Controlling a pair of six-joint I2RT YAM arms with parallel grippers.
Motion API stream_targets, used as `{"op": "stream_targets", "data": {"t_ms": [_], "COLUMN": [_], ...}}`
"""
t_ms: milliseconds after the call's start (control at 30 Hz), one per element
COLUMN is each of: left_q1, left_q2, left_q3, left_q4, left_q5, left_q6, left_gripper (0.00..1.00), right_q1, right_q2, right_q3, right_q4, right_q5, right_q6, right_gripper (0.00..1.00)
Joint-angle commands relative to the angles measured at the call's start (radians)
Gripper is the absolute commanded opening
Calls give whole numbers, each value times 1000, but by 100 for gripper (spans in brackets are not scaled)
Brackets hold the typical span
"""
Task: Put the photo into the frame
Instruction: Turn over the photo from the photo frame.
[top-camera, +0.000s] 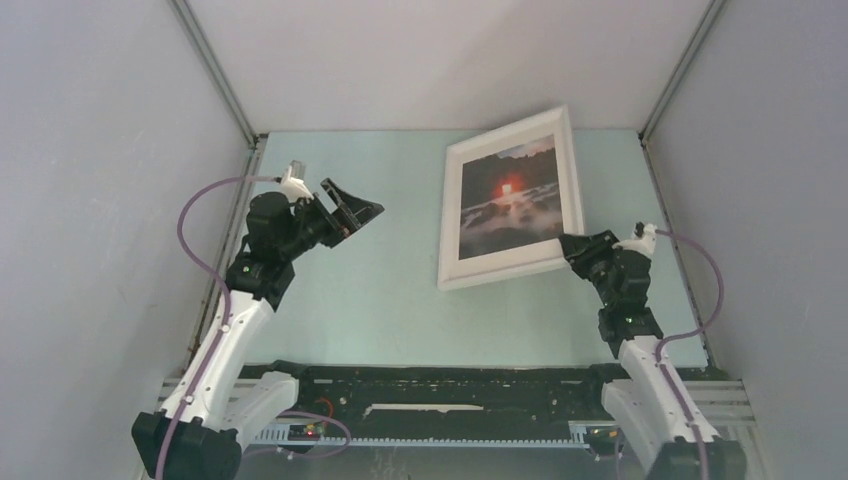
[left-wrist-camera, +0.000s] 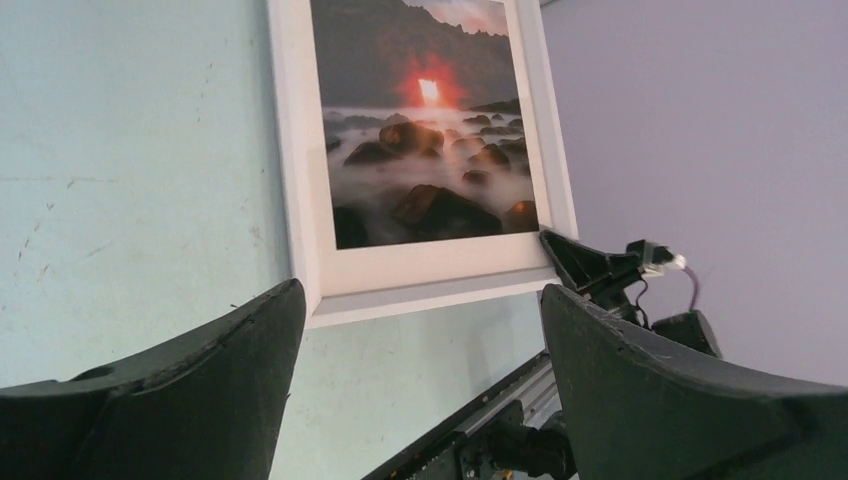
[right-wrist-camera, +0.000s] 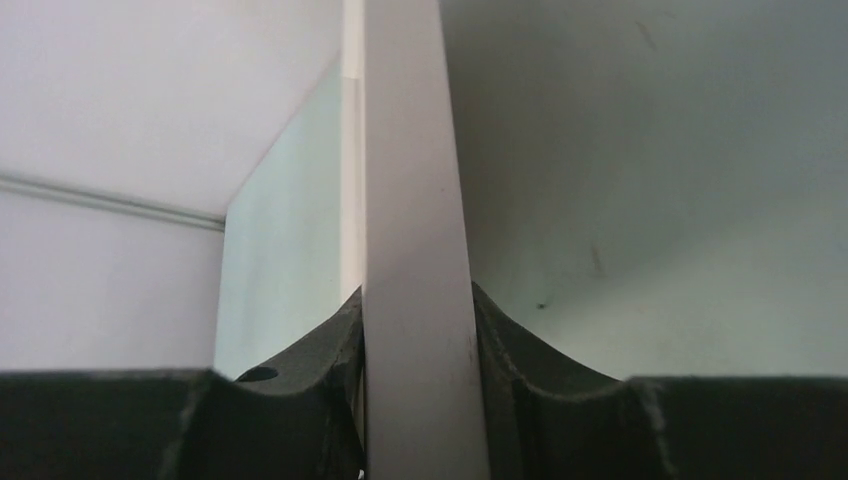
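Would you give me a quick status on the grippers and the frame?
Left gripper open, clear of frame. Right gripper shut on frame's near corner. Photo inside frame. Nothing in the way.

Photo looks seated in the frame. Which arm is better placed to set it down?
Right. The right gripper is shut on the frame at its near corner, photo inside. The left gripper is open and well apart from it, so it would likely need to reach over first.
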Motion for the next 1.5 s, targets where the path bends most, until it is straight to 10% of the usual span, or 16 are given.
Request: {"op": "stream_targets", "data": {"t_ms": [0,267,533,1467], "left_q1": [3,0,-20,-25], "left_q2": [-13,-15,16,-6], "left_q3": [-74,-105,-106,-174], "left_q4": [66,87,113,55], "left_q5": [60,69,85,67], "left_q6": [-23,-21,-29,35], "left_gripper": [93,93,93,93], "right_q1": [-255,-577,-620,-110], "right_q2": [71,469,629,988], "right_q3": [-100,-115,-16,255], "right_q4": [246,483,394,556], "right_q5": [-331,-733,-739,-1166], "right_q6": [80,-27,-80,39], "right_gripper": [0,0,0,0]}}
